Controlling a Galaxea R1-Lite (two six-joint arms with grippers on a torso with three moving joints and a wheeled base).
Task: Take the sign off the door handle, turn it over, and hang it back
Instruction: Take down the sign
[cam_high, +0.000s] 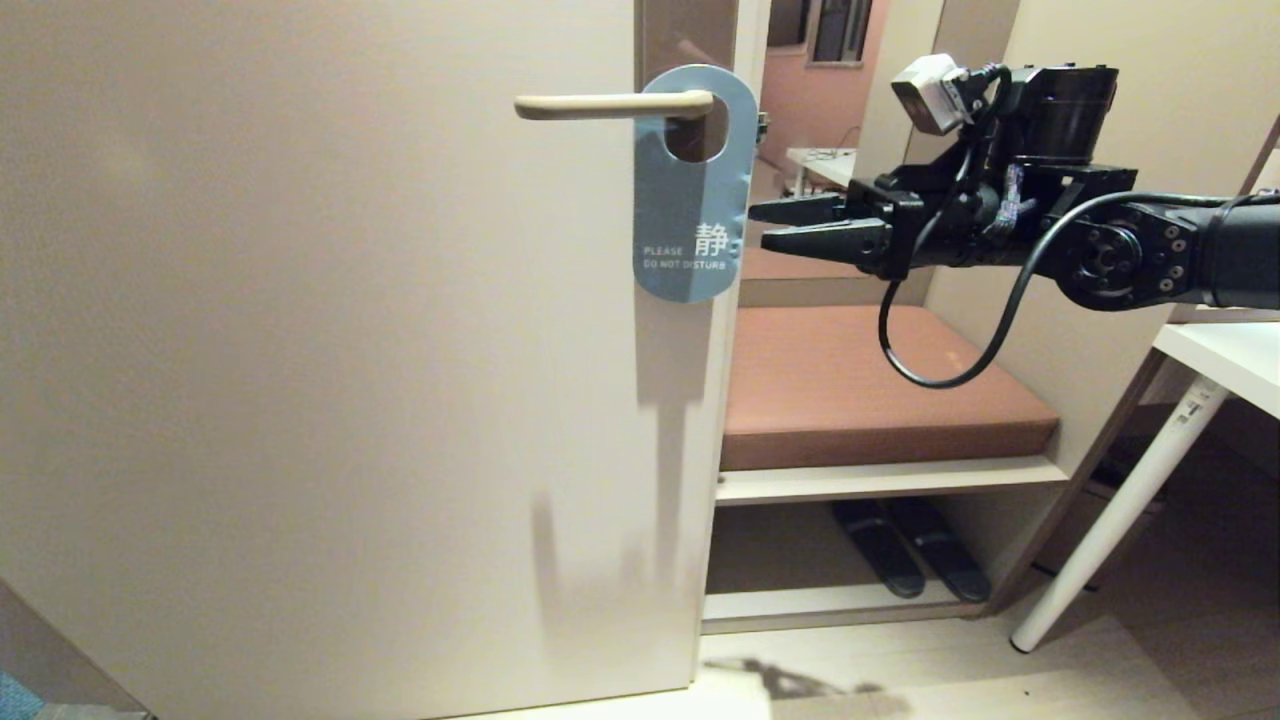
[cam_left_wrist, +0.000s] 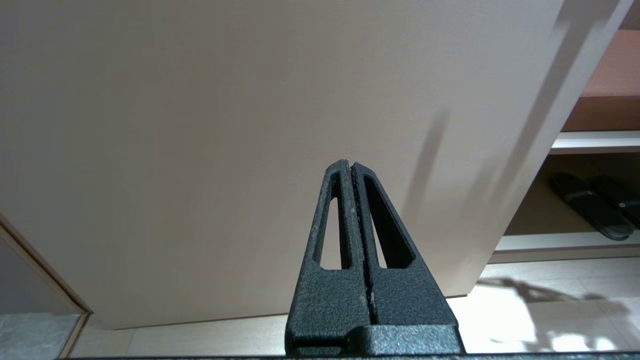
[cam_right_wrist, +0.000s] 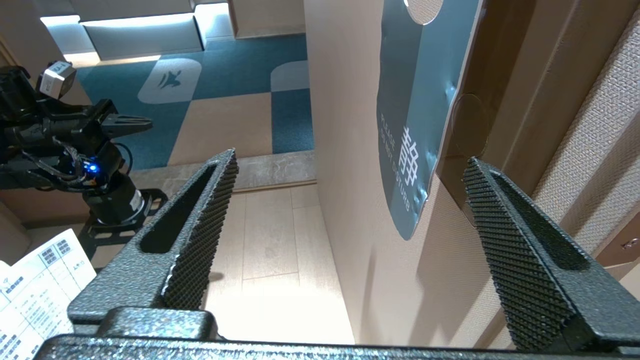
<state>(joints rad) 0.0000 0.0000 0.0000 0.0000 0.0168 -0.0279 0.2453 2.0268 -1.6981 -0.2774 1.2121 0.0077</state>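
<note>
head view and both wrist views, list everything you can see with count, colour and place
sign: one, blue side out, hanging on the door handle
door handle: one, cream lever, upper door
door: one, beige, filling the left
bench cushion: one, brown, right of door
slippers: two, black, shelf under the bench
table: one, white, far right
left end effector: shut, low before the door
right end effector: open, beside the sign's right edge, apart from it

A pale beige door (cam_high: 320, 380) is standing ajar, filling the left of the head view. Beyond its edge, a brown cushion (cam_high: 870, 385) is lying on a built-in bench, and a pair of dark slippers (cam_high: 910, 548) is sitting on the shelf beneath it. A white table (cam_high: 1225, 365) is showing at the right, its leg (cam_high: 1120, 520) slanting down to the pale floor (cam_high: 960, 670).
</note>
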